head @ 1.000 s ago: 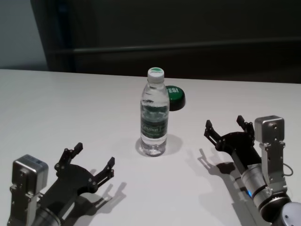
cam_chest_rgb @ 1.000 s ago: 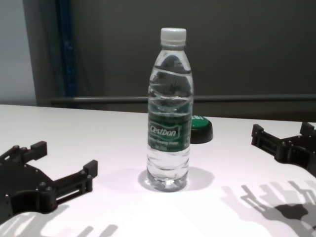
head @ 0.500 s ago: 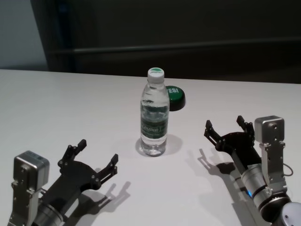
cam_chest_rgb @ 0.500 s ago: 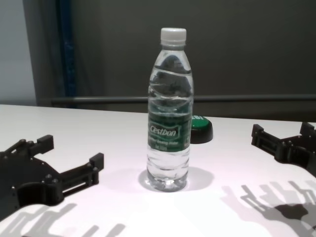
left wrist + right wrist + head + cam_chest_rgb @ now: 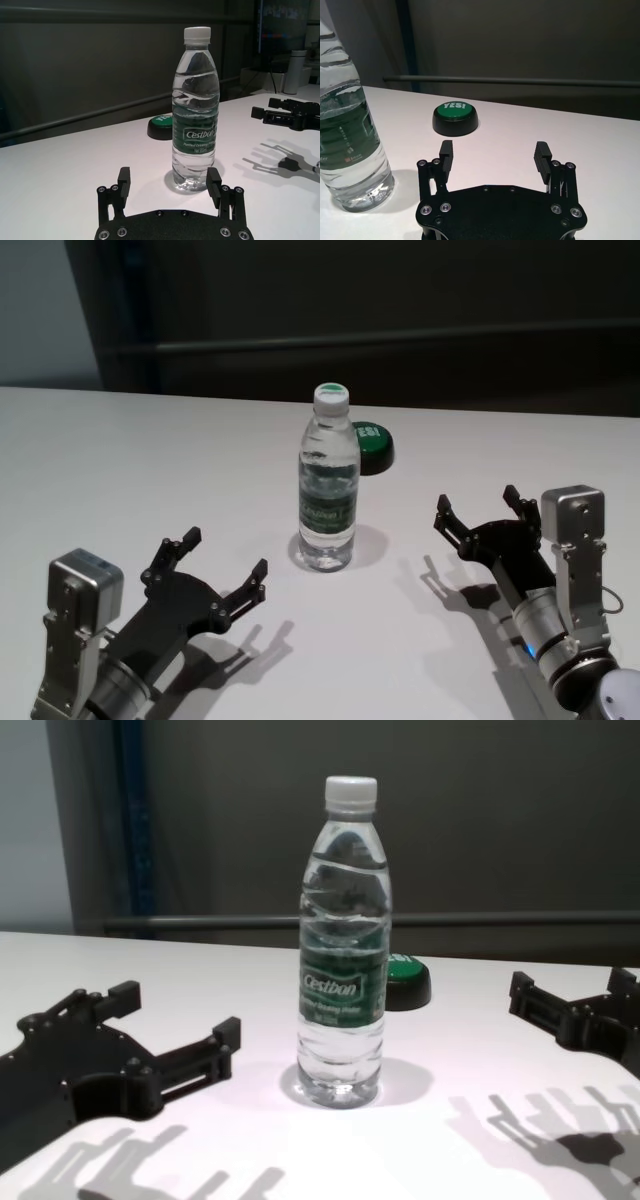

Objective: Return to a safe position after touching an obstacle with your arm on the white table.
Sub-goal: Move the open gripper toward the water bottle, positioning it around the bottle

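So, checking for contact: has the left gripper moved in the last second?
Yes: the left gripper, open, has moved toward the bottle, not touching.

Bottle (image 5: 350, 125) top in view, green button (image 5: 409, 982) partly behind bottle

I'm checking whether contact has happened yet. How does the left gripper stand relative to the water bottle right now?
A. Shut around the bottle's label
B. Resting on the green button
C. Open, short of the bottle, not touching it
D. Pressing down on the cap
C: the left gripper is open with bare table showing between its fingertips and the upright water bottle.
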